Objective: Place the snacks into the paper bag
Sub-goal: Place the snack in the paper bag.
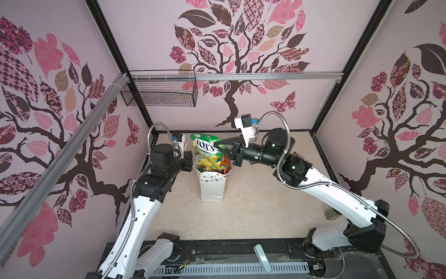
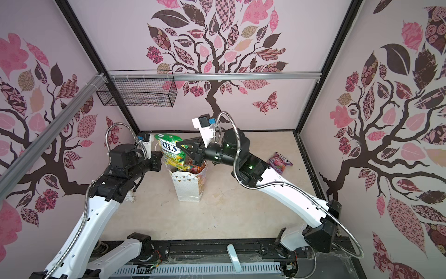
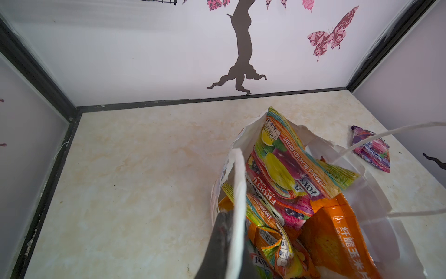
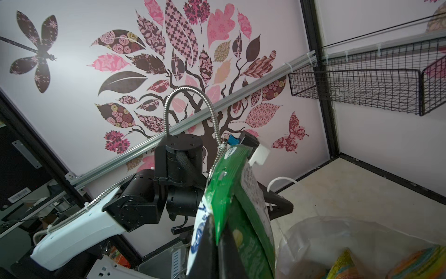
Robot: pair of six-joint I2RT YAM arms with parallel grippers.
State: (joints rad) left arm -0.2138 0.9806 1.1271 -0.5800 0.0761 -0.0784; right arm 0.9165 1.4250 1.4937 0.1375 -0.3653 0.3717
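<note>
The right end effector (image 1: 218, 146) is clamped on the edge of a green FOX'S pouch (image 1: 205, 147). It holds the pouch upright, lower end at the mouth of the paper bag (image 1: 212, 190), which stands mid-worktop (image 1: 253, 207). The left end effector (image 3: 231, 215) is closed on the bag's rim at the opposite side. Several snacks (image 3: 289, 174) lie inside the bag, and a purple pouch (image 2: 280, 162) lies on the worktop well apart from it.

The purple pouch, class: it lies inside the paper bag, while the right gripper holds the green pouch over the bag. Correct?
No. A top view shows the purple pouch on the table, outside the paper bag. The right gripper does hold the green pouch over it.
</note>
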